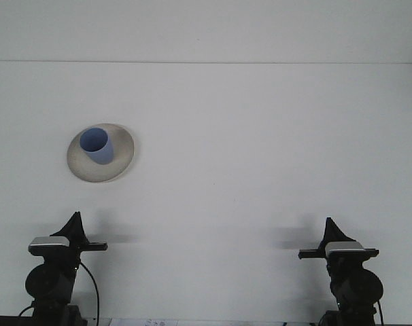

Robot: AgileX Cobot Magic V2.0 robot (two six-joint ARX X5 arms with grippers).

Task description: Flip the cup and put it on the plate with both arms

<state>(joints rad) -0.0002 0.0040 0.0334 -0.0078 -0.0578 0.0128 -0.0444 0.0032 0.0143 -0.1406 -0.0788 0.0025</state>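
The left gripper (75, 222) at seven o'clock and the right gripper (330, 227) at five o'clock held nothing; both were closed. The blue cup (96, 145) stood mouth-up on the plate (123, 156) at ten o'clock on the bench (260, 136).

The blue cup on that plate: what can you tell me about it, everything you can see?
The blue cup is small, plain and handleless, in a matte pale blue that could be plastic or ceramic. It stands mouth up, and its open rim shows as a darker blue oval. It rests on the off-white round plate, slightly left of the plate's centre, on the left half of the white table. Only the plate touches it; both robot arms are well clear, near the table's front edge.
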